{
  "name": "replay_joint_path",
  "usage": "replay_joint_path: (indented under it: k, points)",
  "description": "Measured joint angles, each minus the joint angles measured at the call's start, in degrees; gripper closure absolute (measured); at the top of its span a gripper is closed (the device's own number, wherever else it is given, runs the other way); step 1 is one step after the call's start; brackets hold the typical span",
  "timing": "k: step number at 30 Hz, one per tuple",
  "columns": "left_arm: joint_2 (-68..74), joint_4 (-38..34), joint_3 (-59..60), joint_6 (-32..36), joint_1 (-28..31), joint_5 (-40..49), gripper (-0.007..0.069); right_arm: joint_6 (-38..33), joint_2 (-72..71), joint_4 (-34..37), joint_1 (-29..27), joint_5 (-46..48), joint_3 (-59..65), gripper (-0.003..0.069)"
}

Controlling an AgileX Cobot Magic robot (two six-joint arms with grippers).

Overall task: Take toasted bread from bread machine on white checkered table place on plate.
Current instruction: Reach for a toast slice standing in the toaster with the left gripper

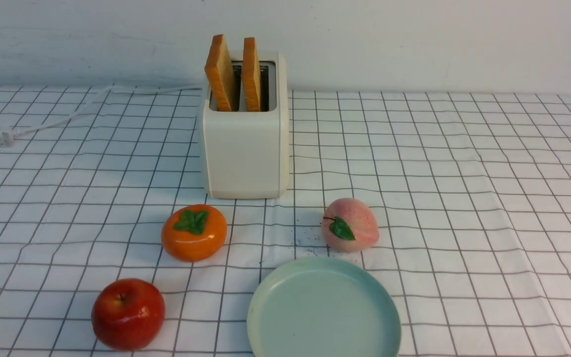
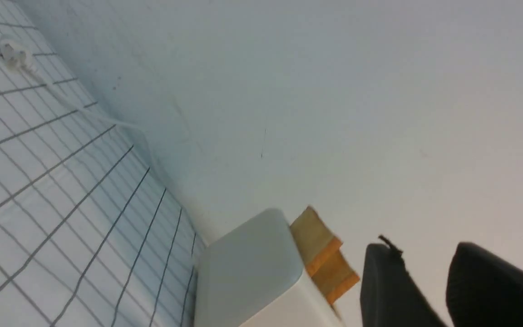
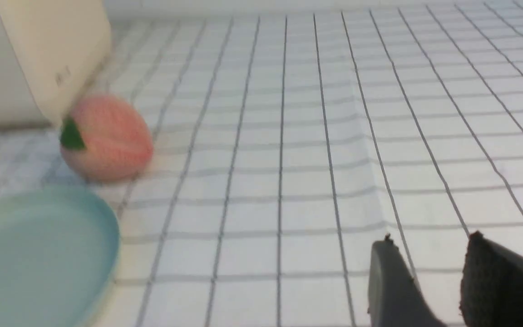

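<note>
two flat square golden toast slices with darker orange-brown crusts (image 1: 221,74) stand upright in the slots of the boxy cream-white two-slot toaster (image 1: 246,153), roughly half of each showing above the top. the toaster sits mid-back on the white table with the thin dark grid cloth (image 1: 464,173). the round pale mint-green plate (image 1: 325,312) is at the near edge, bare.

left jaws: spread, nothing between them, up near the toaster's top and off to the side of the slices, not touching. right jaws: spread too, empty, low over bare cloth, well apart from the plate.

risks, my read:
- the slices stand close together, so jaws coming in off-centre could catch both or shove one against the other.
- a slice that sticks in its slot could lift or tip the toaster.
- the pink peach with a green leaf (image 1: 350,232) sits just beside the plate's far rim, so a low carry could knock it.
- the glossy orange persimmon (image 1: 194,233) and the red apple (image 1: 128,314) lie on the left arm's side.

writing: a faint mark on the toaster's side (image 3: 64,75), too blurred to read. no brand visible.
</note>
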Motion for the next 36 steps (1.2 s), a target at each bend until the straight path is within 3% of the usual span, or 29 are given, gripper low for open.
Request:
replay_joint_path:
  k: [6,11,15,17,18,19,21,26,36]
  points:
    - [0.0,-0.75,0.0,4.97,0.0,0.48,0.0424,5.62,0.0,5.51,0.0,-6.82,0.0,0.0419]
    - [0.0,-0.74,-0.13,3.69,0.0,2.47,0.0424,7.24,0.0,8.72,0.0,-9.83,0.0,0.0425]
    - [0.66,4.29,-6.61,6.75,0.0,12.65,0.0482,8.24,0.33,9.96,0.0,-6.13,-2.25,0.0498]
    - [5.15,8.82,-13.92,10.83,0.0,19.23,0.0594,7.76,3.16,10.0,0.0,-0.69,-7.2,0.058]
    - [5.64,9.09,-14.49,11.12,0.0,19.23,0.0594,7.61,3.48,10.0,0.0,-0.23,-7.67,0.0593]
    - [10.51,10.75,-19.39,13.52,0.0,22.3,0.0638,6.26,6.21,10.0,0.0,4.03,-11.04,0.0636]
    - [15.92,11.73,-23.71,15.81,0.0,24.36,0.0638,2.38,9.97,10.0,0.0,9.86,-16.9,0.0673]
    - [31.89,12.31,-33.56,22.73,0.0,26.72,0.0638,-10.69,18.36,12.22,0.0,22.86,-29.92,0.0678]
    - [55.75,8.7,-48.8,30.46,-0.86,33.35,0.0638,-29.78,24.52,27.21,0.0,30.03,-41.11,0.0668]
